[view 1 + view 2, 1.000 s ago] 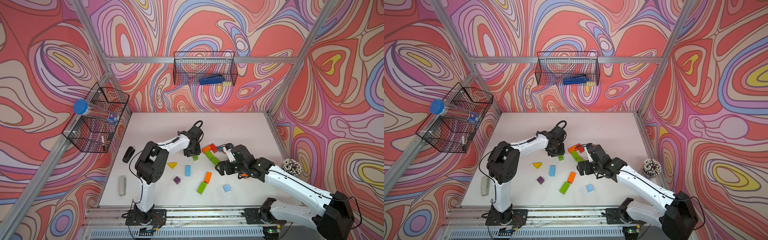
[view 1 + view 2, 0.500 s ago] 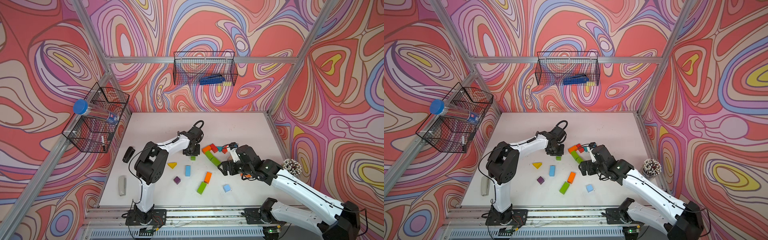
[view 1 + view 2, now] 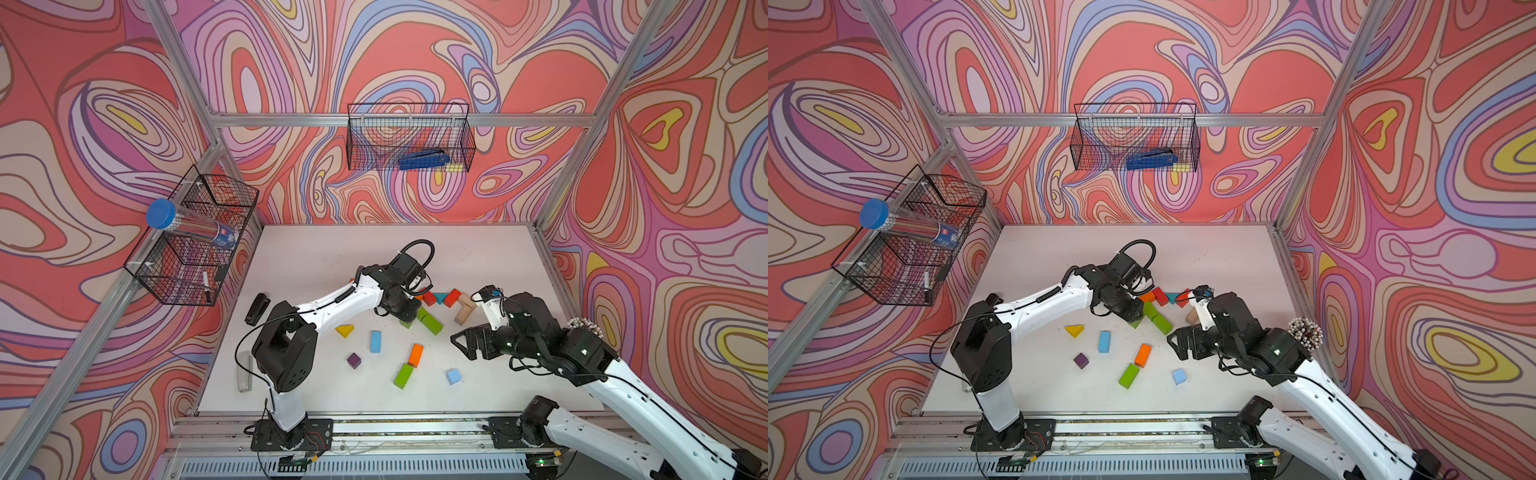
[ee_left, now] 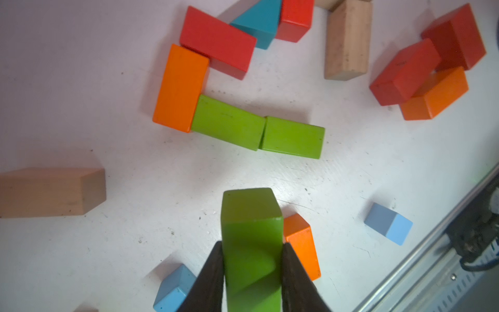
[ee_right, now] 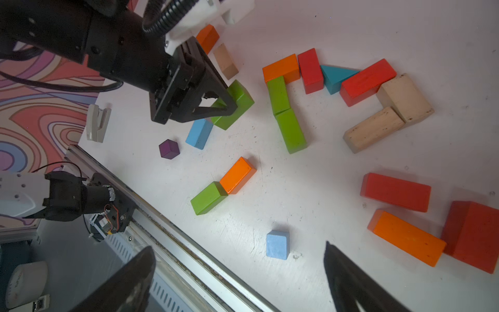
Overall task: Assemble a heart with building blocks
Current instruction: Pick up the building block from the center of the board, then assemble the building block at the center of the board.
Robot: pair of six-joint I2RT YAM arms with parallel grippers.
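the left gripper (image 4: pixel 253 244) is clamped tight on a green brick (image 4: pixel 251 216), near the part-built outline on the white table (image 4: pixel 81 81), where an orange brick (image 4: pixel 179 89) meets two green bricks (image 4: pixel 229 121) laid end to end. the right gripper (image 5: pixel 239 245) hangs wide open and empty above the table, near a light blue cube (image 5: pixel 277 244).

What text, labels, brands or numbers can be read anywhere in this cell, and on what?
None can be read.
Label on the clear tube: a blue and red patch, too small to read.
Print on the white roll beyond the table edge, seen in the right wrist view: blurred, unreadable.
Building blocks: plain painted or bare wood, no markings visible.
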